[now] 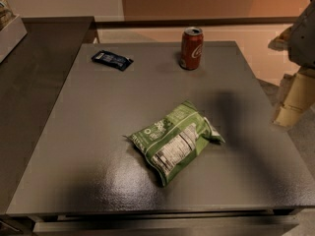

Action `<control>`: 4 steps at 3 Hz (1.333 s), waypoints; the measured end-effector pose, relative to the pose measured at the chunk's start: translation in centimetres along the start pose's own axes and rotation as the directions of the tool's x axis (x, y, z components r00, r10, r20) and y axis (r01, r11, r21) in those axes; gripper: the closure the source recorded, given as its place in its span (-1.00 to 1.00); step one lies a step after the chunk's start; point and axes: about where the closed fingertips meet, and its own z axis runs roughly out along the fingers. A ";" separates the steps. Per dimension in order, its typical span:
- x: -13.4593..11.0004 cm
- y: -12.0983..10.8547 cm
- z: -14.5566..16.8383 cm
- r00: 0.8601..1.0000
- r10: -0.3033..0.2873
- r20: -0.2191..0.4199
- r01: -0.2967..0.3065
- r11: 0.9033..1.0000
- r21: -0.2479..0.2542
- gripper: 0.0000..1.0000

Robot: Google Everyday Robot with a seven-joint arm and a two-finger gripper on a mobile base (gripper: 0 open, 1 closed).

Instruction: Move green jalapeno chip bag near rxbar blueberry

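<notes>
At the far left, a darker counter point(34, 77) adjoins the grey tabletop point(98, 132), with a pale box point(9, 33) at its back corner. On the tabletop's far left lies the rxbar point(112, 60), flat and dark blue, its long axis slanting from far-left to near-right. Nothing stands between it and the chip bag point(174, 142), which lies well apart from it, near the middle and toward the front edge. The bag is crinkled green foil, with a white logo toward its left and a white nutrition panel facing up. Its long axis runs diagonally from near-left to far-right, and the right end is crumpled. Farther right, at the back, a red can point(191, 48) stands upright. Off the right edge, beside the tabletop, hangs the end effector point(294, 102), holding nothing visible; whether it is open or closed, I cannot tell.
</notes>
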 end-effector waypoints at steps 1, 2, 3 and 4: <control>0.0 0.0 0.0 1.000 0.000 0.000 0.000 1.000 0.000 -1.00; -0.9 0.1 0.3 1.000 -0.024 0.013 0.024 1.000 -0.004 -1.00; -4.7 0.8 2.1 0.989 -0.130 0.064 0.133 0.990 -0.039 -1.00; -7.7 1.8 4.3 0.968 -0.231 0.098 0.239 0.968 -0.074 -1.00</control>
